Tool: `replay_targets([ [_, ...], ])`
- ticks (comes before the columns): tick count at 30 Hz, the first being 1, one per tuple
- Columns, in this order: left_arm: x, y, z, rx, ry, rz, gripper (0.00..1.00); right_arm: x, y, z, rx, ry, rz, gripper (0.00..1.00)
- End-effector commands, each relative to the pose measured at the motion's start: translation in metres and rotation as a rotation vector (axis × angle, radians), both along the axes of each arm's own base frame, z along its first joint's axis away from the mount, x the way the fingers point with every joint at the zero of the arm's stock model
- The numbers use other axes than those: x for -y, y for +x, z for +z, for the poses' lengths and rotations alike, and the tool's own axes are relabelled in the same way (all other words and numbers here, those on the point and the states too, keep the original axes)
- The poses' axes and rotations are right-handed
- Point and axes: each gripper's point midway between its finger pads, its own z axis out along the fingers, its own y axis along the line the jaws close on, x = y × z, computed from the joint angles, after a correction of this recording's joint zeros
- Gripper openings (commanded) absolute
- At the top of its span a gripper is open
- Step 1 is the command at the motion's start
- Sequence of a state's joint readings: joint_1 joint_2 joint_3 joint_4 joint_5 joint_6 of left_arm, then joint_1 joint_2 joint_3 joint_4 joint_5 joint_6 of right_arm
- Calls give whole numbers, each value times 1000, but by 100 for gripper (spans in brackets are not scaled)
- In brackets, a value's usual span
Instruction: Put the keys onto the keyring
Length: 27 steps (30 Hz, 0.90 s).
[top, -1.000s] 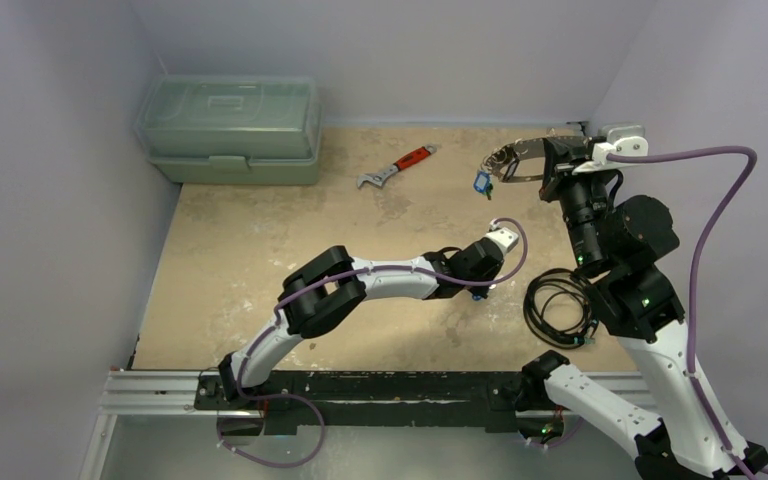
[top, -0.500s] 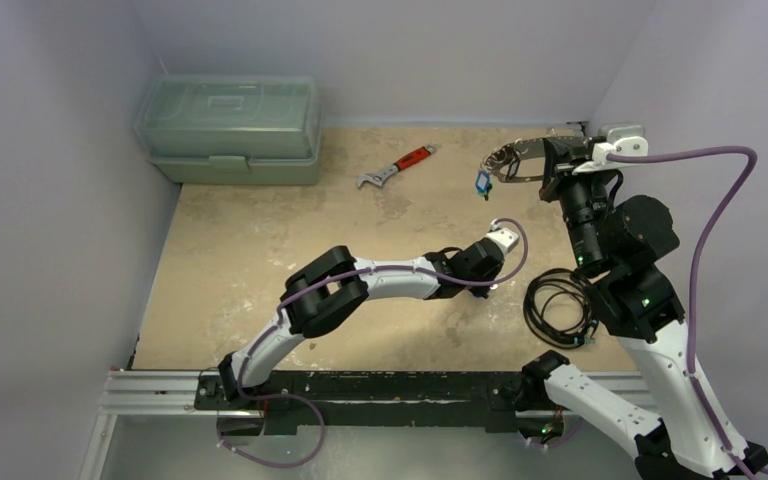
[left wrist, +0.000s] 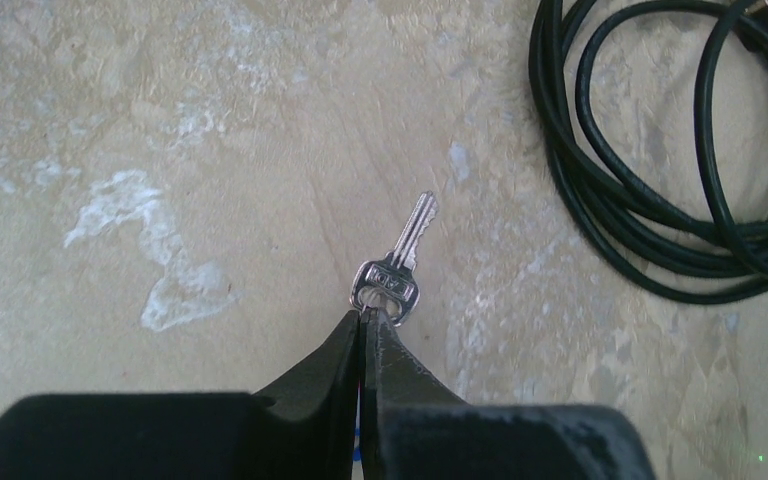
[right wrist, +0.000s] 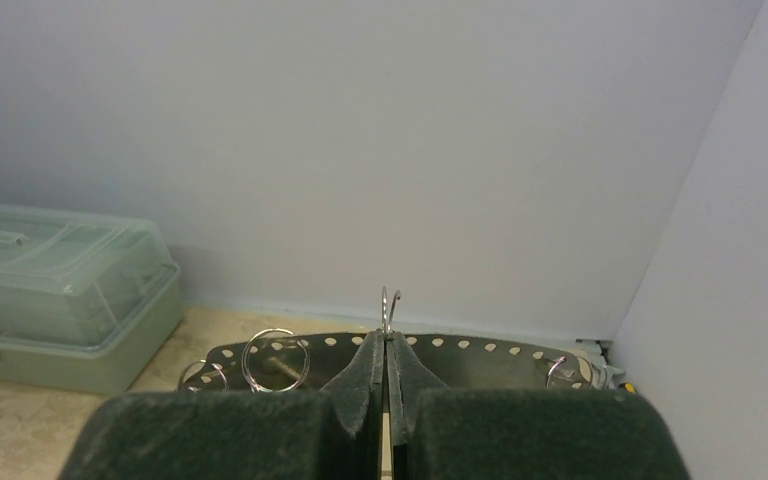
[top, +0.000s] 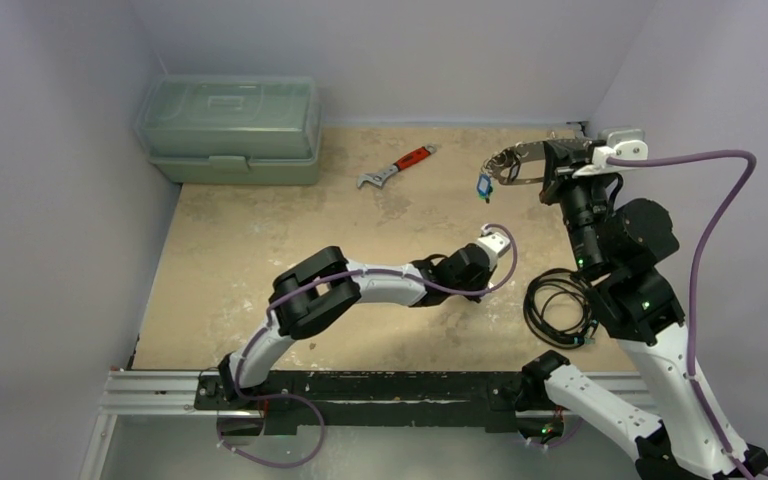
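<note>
keyring mostly in view, clamped in closed right fingers, arm raised | left fingers closed, low, tips touching key; grip unclear

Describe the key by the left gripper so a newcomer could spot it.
Find the coiled black cable on the right of the tan table. Just left of it a lone silvery key lies flat, its head at the shut tips of the left gripper. Like the blue-tagged key hanging from the keyring at the back right, it carries a blue tag, mostly hidden under the left fingers.
</note>
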<state>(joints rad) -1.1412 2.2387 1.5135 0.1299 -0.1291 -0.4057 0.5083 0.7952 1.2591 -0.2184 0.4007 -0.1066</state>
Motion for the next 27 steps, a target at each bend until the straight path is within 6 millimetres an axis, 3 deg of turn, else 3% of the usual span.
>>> replay_targets([
  [1,-9,0,51,91,-103,-37,0,2,-6,16,60,40,13,0],
  [7,-40,-13,74,157,-131,-70,0,-3,-7,11,56,39,37,0],
  [18,-102,-34,138,264,-154,-86,0,-22,-14,-2,70,28,153,0],
  [27,-170,-49,171,330,-74,-57,0,-37,-16,-16,72,12,233,0],
])
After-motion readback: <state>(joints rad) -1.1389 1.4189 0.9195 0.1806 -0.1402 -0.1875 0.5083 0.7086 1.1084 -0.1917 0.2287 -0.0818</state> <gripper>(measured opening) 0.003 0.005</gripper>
